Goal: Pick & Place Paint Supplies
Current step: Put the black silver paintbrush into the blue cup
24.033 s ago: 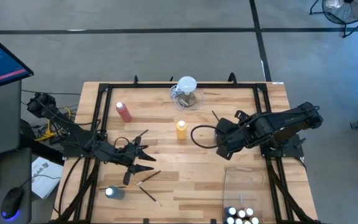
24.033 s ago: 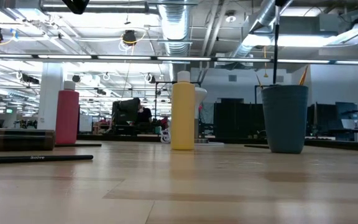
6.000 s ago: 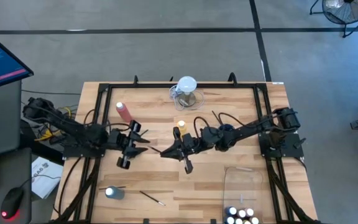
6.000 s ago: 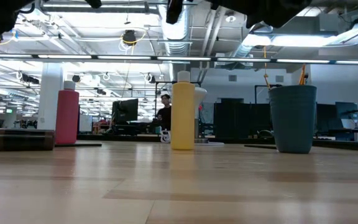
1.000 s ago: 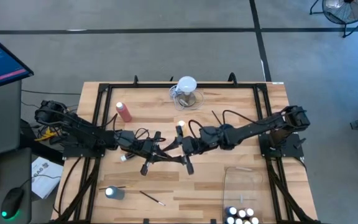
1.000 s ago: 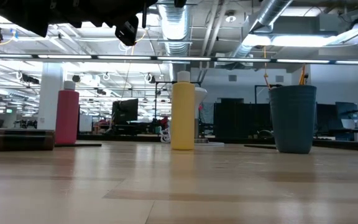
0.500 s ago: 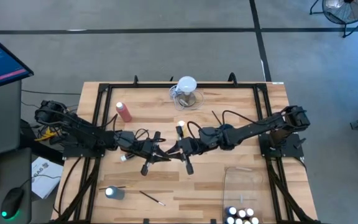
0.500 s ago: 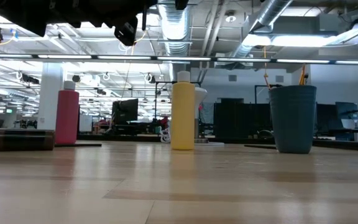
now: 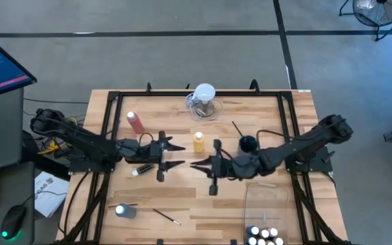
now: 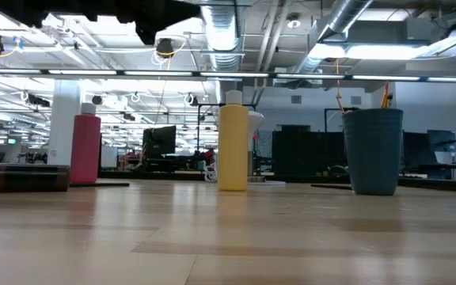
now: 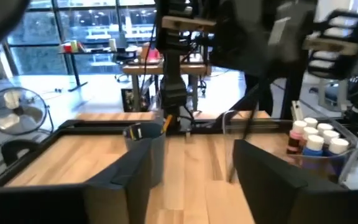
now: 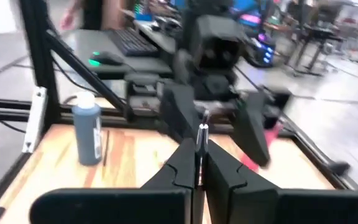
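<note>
On my far left the pink-red squeeze bottle (image 9: 135, 122) stands upright near the counter's (image 9: 264, 116) back edge. At the front, the blue bottle (image 9: 124, 211) stands with a loose paintbrush (image 9: 163, 216) lying just beside it.

My left fingers (image 9: 175, 154) hang over the middle of the counter, spread apart and gripping nothing — they point toward my other arm. In the left wrist view the two dark fingers (image 11: 129, 183) stand well apart with bare wood between them.

The yellow squeeze bottle (image 9: 198, 141) stands upright just behind the gap between my two arms, and the white-topped lamp (image 9: 204, 95) sits at the back edge beyond it.

My right fingers (image 9: 196, 165) face the left ones tip to tip, close but apart. They are clenched on a thin paintbrush (image 12: 199, 132) — its silver ferrule pokes up right at the seam between them in the right wrist view, with the spread left fingers just beyond it.

Further right a dark cup (image 9: 248, 143) stands with another brush handle leaning out of it. At the front right corner sits a clear bin (image 9: 269, 197), and the small white-capped paint bottles (image 9: 264, 236) are gathered at its near end.
</note>
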You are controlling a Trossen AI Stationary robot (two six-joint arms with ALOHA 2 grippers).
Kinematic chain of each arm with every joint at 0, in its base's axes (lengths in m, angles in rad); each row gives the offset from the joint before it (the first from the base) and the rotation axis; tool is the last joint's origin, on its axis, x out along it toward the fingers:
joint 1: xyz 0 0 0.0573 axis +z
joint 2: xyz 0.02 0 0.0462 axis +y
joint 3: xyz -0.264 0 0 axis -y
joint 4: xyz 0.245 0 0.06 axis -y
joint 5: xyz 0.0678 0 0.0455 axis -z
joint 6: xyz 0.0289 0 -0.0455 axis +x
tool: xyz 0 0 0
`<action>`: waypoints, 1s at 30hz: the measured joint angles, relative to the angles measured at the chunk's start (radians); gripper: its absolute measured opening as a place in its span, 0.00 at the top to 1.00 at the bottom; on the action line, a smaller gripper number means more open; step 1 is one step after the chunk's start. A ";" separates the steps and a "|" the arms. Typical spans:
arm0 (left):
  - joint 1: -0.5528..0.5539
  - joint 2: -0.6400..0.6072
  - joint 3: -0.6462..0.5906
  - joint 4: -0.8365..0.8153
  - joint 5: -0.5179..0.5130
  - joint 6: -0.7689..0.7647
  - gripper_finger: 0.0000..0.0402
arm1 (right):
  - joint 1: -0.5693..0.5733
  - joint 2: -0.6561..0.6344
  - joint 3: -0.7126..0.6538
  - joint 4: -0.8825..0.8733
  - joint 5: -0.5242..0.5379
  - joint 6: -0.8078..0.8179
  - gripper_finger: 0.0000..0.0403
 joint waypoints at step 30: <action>0.004 -0.026 -0.004 0.020 -0.001 0.054 0.49 | 0.167 -0.664 -0.679 0.056 0.678 0.255 0.98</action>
